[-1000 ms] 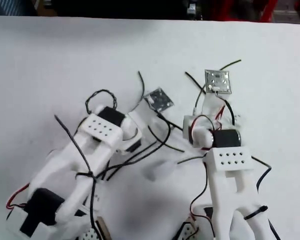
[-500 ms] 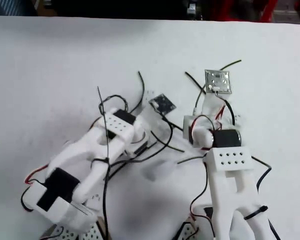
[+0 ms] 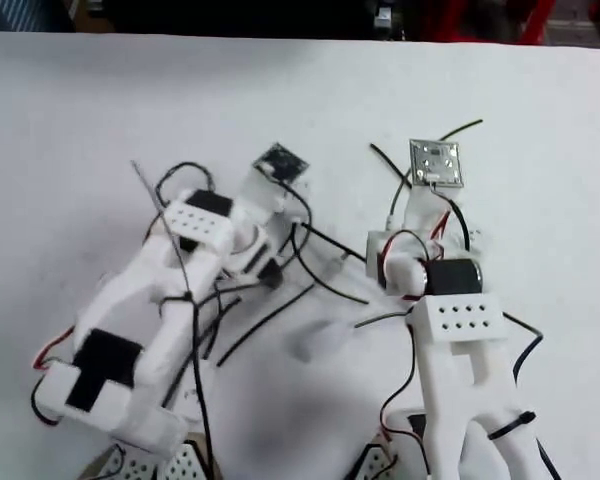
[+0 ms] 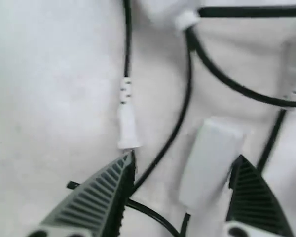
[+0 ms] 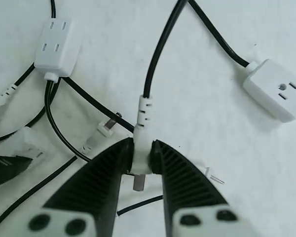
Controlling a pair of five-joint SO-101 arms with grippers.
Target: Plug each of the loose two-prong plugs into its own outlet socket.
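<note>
Over the last second the left arm [image 3: 165, 300] swings out toward the middle of the tabletop [image 3: 100, 110], then pulls back and turns away from the right arm [image 3: 460, 340], dragging its black leads along. The right arm does not move at all. In the left wrist view the left gripper [image 4: 185, 160] now sits low with its fingers spread wide. A white block [image 4: 207, 163] lies ungripped between them; it may be an outlet socket, though no slots show. A loose white plug [image 4: 127, 129] ends just beside one fingertip. The right gripper [image 5: 141, 144] has its fingers closed on a second two-prong plug [image 5: 140, 134], prongs poking out beneath. A slotted outlet socket [image 5: 57, 45] and another loose plug [image 5: 102, 131] lie apart from it on the tabletop. Nothing is plugged in yet. I judge that the left arm is re-aiming for a pickup while the right waits with its plug.
</note>
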